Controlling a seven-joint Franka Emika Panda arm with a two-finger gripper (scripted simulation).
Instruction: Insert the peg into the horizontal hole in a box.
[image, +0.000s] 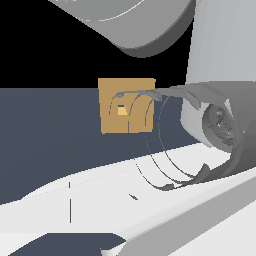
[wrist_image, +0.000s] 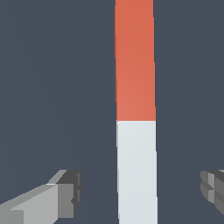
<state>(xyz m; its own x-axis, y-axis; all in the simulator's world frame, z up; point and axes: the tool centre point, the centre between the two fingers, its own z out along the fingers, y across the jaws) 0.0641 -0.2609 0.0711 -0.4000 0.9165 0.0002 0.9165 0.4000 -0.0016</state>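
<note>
The peg (wrist_image: 136, 113) has a flat, matt finish with no grain or texture, its red-orange half and its white half equally smooth, like painted plastic. The box (image: 112, 122) looks matt too, a plain tan surface with smooth unmarked faces; the hole (image: 122, 110) shows a lighter orange-tan inside, equally dull. The gripper (wrist_image: 142, 192) has fingers (wrist_image: 52, 201) of smooth grey, matt and faintly shaded, with darker blocky pads. The arm (image: 220, 45) reads as smooth pale grey shell with soft shading and no sharp gloss. The floor (image: 45, 130) is an even, dull slate-blue.
</note>
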